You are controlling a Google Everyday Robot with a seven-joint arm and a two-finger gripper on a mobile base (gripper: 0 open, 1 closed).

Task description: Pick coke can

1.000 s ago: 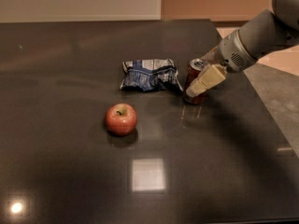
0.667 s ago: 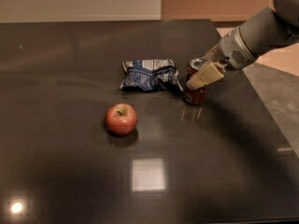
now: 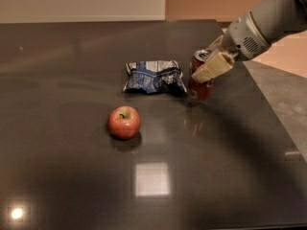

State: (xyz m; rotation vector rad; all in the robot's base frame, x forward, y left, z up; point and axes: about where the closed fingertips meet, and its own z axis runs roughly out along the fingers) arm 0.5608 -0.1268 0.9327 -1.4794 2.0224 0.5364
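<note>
The coke can (image 3: 200, 87), dark red with a silver top, sits between my gripper's fingers at the right of the dark table (image 3: 67, 51), just right of the snack bag. It tilts a little, and its base looks just off the surface. My gripper (image 3: 205, 63) comes in from the upper right and is shut on the can. One tan finger (image 3: 211, 67) lies across the can's front; the other is mostly hidden behind it.
A blue-and-white foil snack bag (image 3: 153, 76) lies just left of the can. A red apple (image 3: 124, 121) stands nearer the front, left of centre. The table's right edge (image 3: 273, 109) runs close behind my arm (image 3: 268, 20).
My gripper has closed around the can and raised it slightly, tilting it. The snack bag and the apple have not moved.
</note>
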